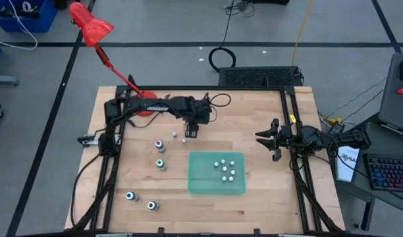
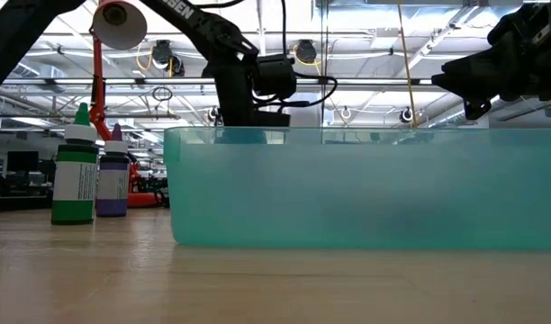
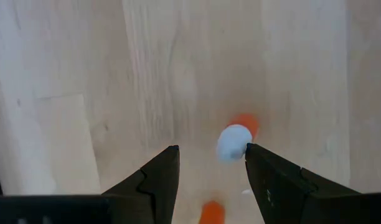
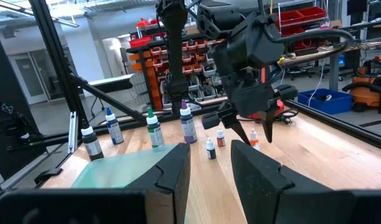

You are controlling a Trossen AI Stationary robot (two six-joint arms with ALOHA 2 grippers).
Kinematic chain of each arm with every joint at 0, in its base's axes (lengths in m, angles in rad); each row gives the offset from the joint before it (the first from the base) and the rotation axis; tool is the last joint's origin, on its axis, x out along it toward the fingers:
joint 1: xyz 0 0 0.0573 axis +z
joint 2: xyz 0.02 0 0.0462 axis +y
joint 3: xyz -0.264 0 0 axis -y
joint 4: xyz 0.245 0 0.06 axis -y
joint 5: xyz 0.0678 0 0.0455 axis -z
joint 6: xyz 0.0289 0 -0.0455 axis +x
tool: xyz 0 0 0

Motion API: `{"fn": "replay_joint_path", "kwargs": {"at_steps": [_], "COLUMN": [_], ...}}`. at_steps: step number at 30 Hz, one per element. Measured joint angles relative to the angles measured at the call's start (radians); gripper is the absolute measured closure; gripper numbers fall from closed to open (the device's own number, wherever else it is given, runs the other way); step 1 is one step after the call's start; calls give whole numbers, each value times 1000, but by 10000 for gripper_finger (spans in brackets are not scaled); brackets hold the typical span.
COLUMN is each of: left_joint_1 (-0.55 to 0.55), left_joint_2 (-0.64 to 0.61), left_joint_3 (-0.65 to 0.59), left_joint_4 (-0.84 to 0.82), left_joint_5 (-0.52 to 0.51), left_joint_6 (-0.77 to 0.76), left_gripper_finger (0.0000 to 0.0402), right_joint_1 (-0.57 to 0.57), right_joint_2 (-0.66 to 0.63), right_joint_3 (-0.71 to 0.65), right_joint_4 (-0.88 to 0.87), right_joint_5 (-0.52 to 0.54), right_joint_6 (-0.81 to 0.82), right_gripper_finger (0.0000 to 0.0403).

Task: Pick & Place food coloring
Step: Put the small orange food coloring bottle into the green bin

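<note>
Hovering part-open, empty, left gripper (image 3: 208, 165) above tiny bottle (image 3: 233, 142): light, hard, tippy; best pinched round its body.

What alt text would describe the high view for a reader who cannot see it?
The left end effector hovers open above two tiny bottles on a wooden table. Seven small bottles lie in a teal tray; four bigger bottles stand left of it.

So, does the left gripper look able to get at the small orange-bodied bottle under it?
Probably yes. The left gripper hangs open above the small bottle, which stands on bare wooden table near one finger, slightly off-centre. Nothing crowds it.
</note>
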Motion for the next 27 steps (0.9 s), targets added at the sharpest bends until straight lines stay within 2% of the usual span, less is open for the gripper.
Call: {"fn": "replay_joint_path", "kwargs": {"at_steps": [8, 27], "left_joint_1": [5, 4], "left_joint_2": [0, 31], "left_joint_3": [0, -2], "left_joint_4": [-1, 2], "left_joint_5": [77, 83], "left_joint_6": [-29, -74], "left_gripper_finger": [215, 215], "right_joint_1": [0, 0], "right_joint_2": [0, 0], "right_joint_3": [0, 0], "right_joint_4": [0, 0], "right_joint_5": [0, 0], "right_joint_6": [0, 0], "right_gripper_finger": [298, 298]}}
